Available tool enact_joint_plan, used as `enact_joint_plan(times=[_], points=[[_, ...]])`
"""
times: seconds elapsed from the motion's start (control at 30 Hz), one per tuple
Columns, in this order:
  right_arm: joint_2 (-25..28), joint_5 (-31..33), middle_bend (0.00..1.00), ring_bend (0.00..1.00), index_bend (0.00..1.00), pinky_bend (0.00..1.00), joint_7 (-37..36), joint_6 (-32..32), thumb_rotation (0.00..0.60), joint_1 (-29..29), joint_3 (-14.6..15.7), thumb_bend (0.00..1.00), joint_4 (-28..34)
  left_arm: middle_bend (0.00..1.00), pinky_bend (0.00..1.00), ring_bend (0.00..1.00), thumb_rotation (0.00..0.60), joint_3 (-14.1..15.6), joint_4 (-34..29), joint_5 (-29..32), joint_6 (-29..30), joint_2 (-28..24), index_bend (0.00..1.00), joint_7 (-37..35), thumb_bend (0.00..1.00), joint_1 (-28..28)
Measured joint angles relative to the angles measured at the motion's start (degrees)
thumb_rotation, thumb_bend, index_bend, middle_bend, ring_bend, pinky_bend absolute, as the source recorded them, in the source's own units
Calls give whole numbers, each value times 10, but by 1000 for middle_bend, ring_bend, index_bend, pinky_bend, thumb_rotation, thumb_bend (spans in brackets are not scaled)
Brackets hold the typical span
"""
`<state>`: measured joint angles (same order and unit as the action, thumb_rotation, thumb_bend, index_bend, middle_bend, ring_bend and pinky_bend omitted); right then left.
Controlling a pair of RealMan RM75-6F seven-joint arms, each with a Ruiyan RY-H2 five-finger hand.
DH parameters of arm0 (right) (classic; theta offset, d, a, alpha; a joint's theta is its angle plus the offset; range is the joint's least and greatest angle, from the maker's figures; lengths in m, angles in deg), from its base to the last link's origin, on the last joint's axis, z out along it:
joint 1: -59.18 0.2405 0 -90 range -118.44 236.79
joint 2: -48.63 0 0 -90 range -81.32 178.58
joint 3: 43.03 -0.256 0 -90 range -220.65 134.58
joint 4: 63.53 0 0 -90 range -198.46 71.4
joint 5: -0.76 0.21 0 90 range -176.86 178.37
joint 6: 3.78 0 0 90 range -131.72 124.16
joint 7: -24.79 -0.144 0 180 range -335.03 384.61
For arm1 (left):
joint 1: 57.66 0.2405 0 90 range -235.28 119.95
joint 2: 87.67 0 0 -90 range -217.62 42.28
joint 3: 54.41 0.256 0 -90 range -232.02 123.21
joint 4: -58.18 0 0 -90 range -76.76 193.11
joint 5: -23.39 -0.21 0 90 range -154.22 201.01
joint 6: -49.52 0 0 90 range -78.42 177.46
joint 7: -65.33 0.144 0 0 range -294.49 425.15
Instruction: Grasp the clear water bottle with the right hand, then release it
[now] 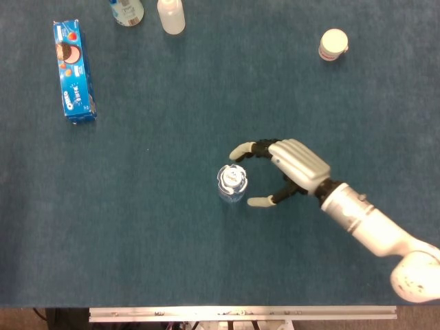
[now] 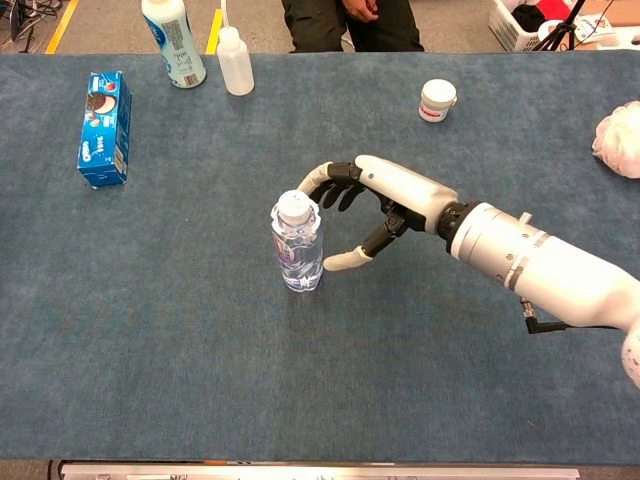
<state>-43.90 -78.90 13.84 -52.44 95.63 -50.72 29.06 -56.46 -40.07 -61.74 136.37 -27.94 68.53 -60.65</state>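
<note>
The clear water bottle (image 1: pixel 232 183) (image 2: pixel 297 244) stands upright with a white cap near the middle of the blue table. My right hand (image 1: pixel 285 168) (image 2: pixel 375 205) is just to its right, fingers spread and curved toward the bottle. Its fingertips (image 1: pixel 238 151) reach to the bottle's far side and the thumb (image 2: pixel 345 261) sits close to its near side. A small gap shows in the head view, so the hand holds nothing. My left hand is out of both views.
A blue cookie box (image 1: pixel 74 71) (image 2: pixel 103 128) lies at the far left. Two white bottles (image 2: pixel 173 42) (image 2: pixel 235 62) stand at the back left edge. A small white jar (image 1: pixel 333 45) (image 2: pixel 437 100) sits at the back right. A white bundle (image 2: pixel 620 140) shows at the right edge.
</note>
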Motion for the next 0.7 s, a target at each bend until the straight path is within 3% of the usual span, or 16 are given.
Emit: enact_joint_plan(times=[0.7], points=[[-60,27,400,297,493,310,17,6,600,25,4,179,-49,176,166,120,600,0,12,5,-6,-3,108,-14,292,1]])
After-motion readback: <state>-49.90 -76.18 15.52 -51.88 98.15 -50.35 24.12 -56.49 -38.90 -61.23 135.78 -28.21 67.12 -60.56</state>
